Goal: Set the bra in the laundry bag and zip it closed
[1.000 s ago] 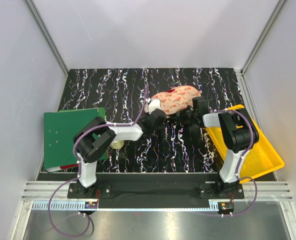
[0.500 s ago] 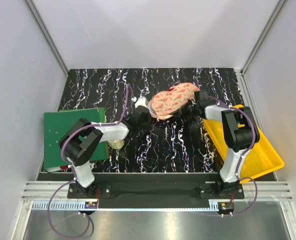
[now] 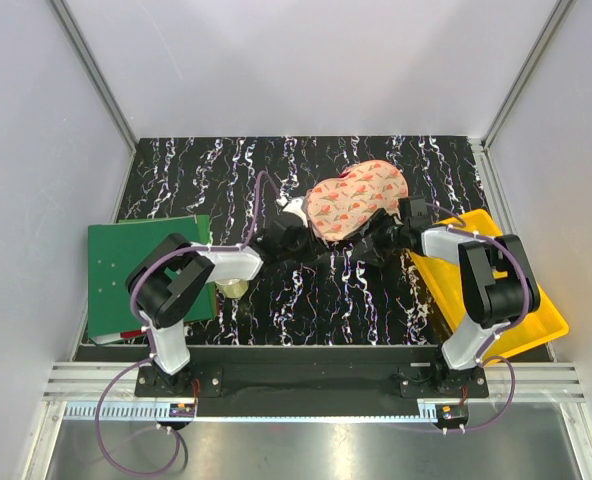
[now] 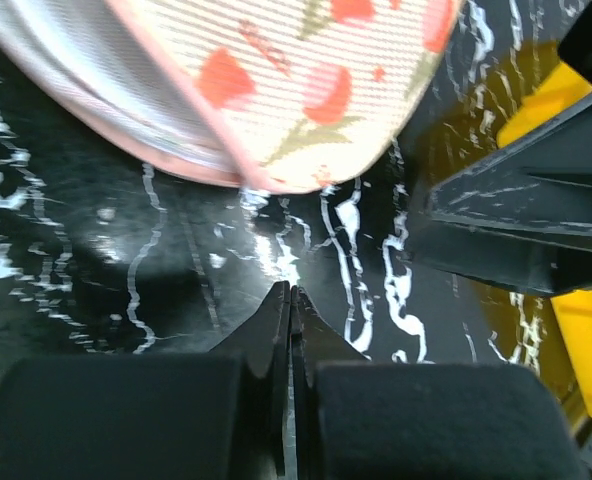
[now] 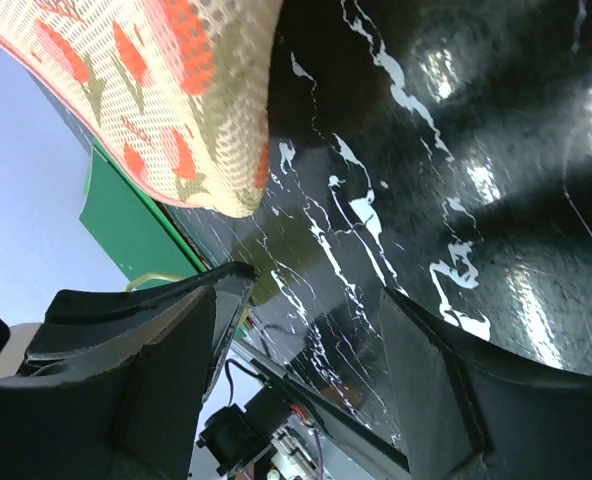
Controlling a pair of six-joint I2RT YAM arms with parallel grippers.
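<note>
The laundry bag [image 3: 358, 198], a peach-pink pouch with red marks, lies on the black marbled table; its bulging underside fills the top of the left wrist view [image 4: 306, 80] and the upper left of the right wrist view [image 5: 156, 90]. A pale zip rim [image 4: 76, 70] shows along its edge. A bit of the dark red bra shows at the bag's back edge. My left gripper [image 3: 301, 240] [image 4: 291, 292] sits just in front of the bag's left end, shut with nothing between its fingers. Below the bag's right end my right gripper [image 3: 373, 242] [image 5: 311, 300] stands open and empty, apart from the bag.
A yellow tray [image 3: 521, 318] sits under the right arm at the table's right edge. A green board [image 3: 141, 265] lies at the left, with a small round yellowish object [image 3: 234, 288] beside it. Grey walls close in the table's back and sides.
My right gripper has opened and let go of the bag, then drawn back toward the near side. The bag shifted right. The left gripper stayed shut and slid off the bag's left end.
</note>
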